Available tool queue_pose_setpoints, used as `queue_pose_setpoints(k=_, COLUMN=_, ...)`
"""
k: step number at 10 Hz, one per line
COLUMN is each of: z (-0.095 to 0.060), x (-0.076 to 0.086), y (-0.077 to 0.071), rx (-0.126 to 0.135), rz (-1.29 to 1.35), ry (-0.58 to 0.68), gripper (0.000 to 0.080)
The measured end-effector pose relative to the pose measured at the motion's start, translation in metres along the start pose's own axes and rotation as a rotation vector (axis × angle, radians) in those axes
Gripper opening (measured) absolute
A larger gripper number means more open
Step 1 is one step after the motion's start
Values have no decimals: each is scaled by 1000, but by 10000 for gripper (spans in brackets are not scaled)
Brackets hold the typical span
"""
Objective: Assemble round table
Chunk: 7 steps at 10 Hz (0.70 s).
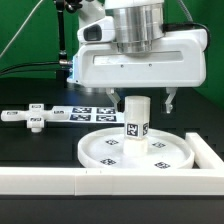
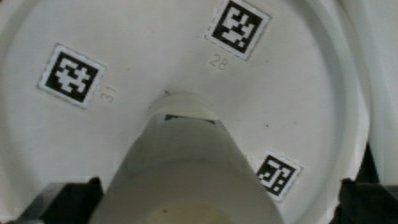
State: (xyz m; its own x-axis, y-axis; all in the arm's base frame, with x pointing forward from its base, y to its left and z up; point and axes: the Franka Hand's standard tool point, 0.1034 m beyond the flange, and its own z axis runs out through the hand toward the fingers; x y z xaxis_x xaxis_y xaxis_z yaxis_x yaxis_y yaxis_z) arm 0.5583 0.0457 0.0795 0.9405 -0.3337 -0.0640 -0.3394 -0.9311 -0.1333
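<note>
One border wall (image 1: pixel 40 182) stood nearest | behind it round disc (image 1: pixel 100 150) lay flat, cylindrical post (image 1: pixel 136 125) upright at its centre | gripper (image 1: pixel 140 103) hung over the post, fingers (image 1: pixel 172 100) spread clear of both sides | judged step: seating post; next needed closing on it | cross-shaped foot piece (image 1: pixel 33 118) lay far, at the exterior view's left

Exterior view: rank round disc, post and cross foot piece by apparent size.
1. Round disc: clearly largest.
2-3. Post and cross-shaped foot piece: look similar. The foot piece lies flat and farther back, so I won't rank them.
</note>
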Motion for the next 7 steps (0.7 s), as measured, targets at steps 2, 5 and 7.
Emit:
queue_pose_setpoints(k=2, z=0, x=1, y=0, rx=-5, rz=-129, ry=1, gripper=649)
queue_pose_setpoints(k=5, z=0, x=1, y=0, rx=-5, rz=-354, ry=1, gripper=649)
queue_pose_setpoints(k=7, z=0, x=1, y=0, rx=-31, rz=-558, ry=0, gripper=649)
